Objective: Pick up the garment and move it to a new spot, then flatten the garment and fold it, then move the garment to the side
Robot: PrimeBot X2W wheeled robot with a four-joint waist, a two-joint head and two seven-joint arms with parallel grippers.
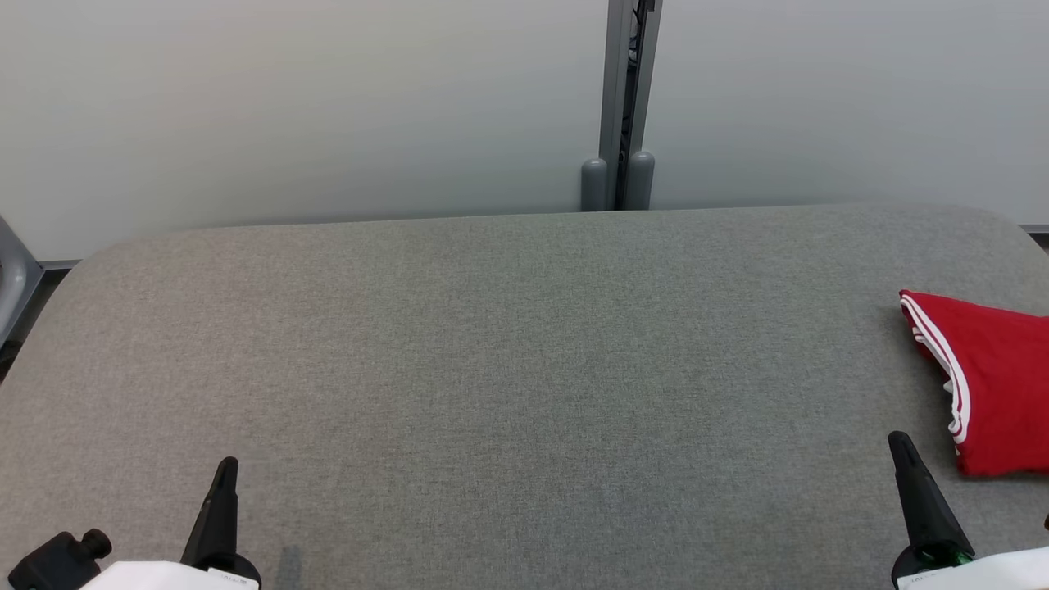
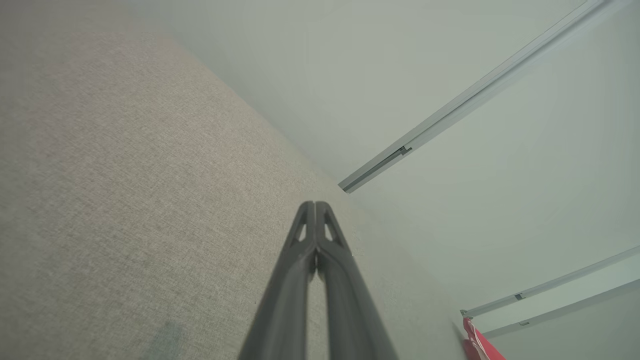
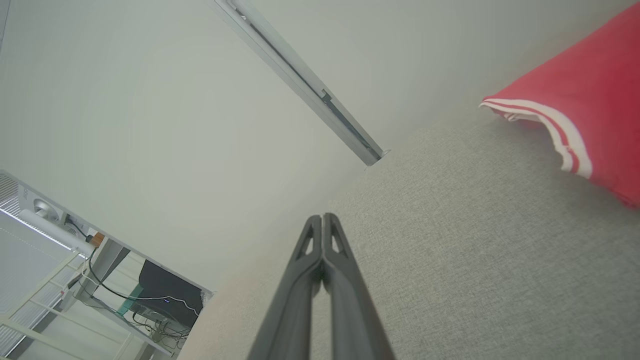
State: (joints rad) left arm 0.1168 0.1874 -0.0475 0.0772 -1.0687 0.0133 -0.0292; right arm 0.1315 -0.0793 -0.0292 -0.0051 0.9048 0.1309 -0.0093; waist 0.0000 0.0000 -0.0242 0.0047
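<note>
While garment (image 1: pixel 996 377) sits far right, table (image 1: pixel 492 344) stretches leftward

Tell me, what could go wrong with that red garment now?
The garment lies at the table's far right, partly cut off in the head view; if the edge is near, a nudge could slide it off. The shut right gripper rests close beside it; a sideways swing might catch the striped hem and rumple it.

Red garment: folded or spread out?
Folded, it seems: the red garment lies compact at the table's right, striped hems stacked in layers; its far side is cut off.
</note>
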